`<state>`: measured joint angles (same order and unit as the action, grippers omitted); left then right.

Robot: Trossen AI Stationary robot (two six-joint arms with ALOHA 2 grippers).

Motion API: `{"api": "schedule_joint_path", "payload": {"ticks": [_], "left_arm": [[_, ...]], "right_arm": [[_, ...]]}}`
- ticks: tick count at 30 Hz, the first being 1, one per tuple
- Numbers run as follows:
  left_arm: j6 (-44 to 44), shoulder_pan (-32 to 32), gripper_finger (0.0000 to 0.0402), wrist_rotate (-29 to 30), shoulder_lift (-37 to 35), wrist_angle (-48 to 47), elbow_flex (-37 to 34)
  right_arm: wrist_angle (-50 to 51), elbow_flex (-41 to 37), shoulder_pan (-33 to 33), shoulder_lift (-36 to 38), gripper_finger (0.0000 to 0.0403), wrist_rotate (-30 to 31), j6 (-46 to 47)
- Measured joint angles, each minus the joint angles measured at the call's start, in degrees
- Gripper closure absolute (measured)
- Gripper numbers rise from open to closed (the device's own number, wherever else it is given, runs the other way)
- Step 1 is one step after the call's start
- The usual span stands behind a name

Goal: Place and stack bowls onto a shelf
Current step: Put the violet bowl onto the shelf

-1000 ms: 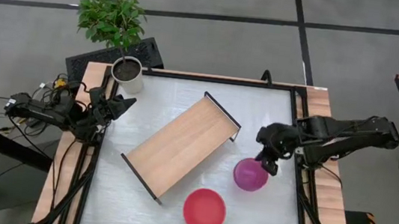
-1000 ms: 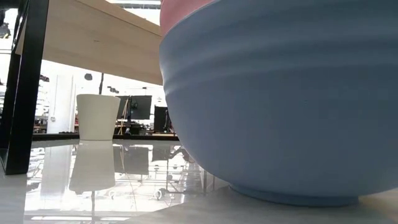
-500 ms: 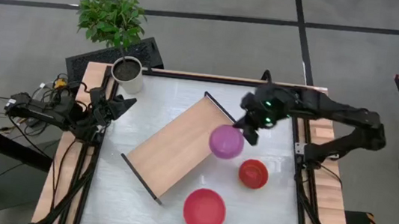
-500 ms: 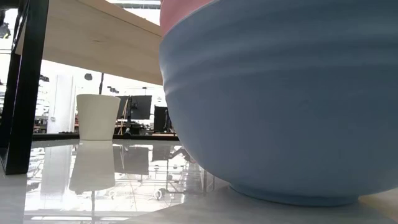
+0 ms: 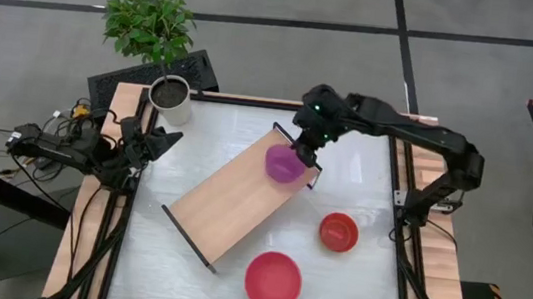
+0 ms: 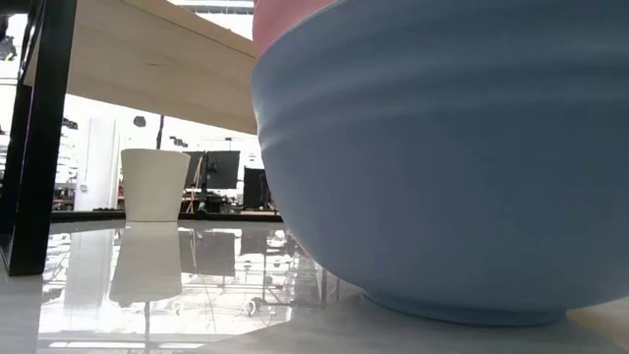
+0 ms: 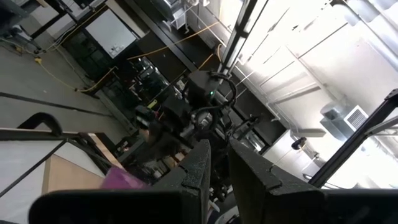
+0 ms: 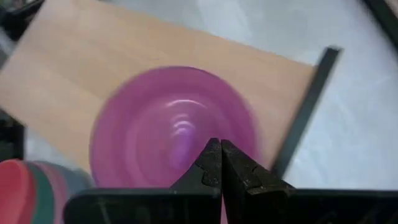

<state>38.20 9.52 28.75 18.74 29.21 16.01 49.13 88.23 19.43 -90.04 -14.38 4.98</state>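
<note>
Purple bowl (image 5: 284, 164) hangs pinched by its rim in the right gripper's (image 5: 304, 152) closed fingers, over the shelf (image 5: 241, 193) end beside the black frame (very near); a careless release could tip it off.

The left gripper (image 5: 159, 139) waits slightly open at the table's edge.

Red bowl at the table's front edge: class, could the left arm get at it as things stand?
Probably not easily: the left claw waits at the table's far left by the pot, and the shelf lies diagonally between it and the red bowl.

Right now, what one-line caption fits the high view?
Right gripper, shut on the purple bowl, holds it over the wooden shelf's far end; two red bowls wait on the table.
</note>
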Motion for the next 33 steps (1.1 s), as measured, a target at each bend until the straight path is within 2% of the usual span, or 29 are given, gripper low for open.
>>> {"api": "schedule_joint_path", "payload": {"ticks": [9, 15, 20, 26, 33], "left_arm": [[-1.33, -0.02, 0.0358, 0.05, 0.00, -0.47, 0.00], [-1.51, -0.01, 0.0358, 2.16, 0.09, -3.27, 0.00], [2.15, -0.02, 0.0358, 6.94, 1.50, -6.70, 0.00], [3.24, -0.02, 0.0358, 7.49, 3.47, -6.80, 0.00], [3.63, -0.02, 0.0358, 7.23, 3.89, -6.80, 0.00]], "right_arm": [[3.37, 0.02, -1.30, 6.81, 0.0372, 4.40, -1.16], [6.00, 0.04, -6.08, 10.33, 0.0352, 5.53, -3.21], [1.32, 0.04, -10.77, 7.39, 0.0312, 11.33, -5.26], [-0.77, 0.04, -12.42, 1.06, 0.0276, 14.85, -8.73], [-0.80, 0.00, -12.24, -1.20, 0.0275, 14.85, -11.49]]}}
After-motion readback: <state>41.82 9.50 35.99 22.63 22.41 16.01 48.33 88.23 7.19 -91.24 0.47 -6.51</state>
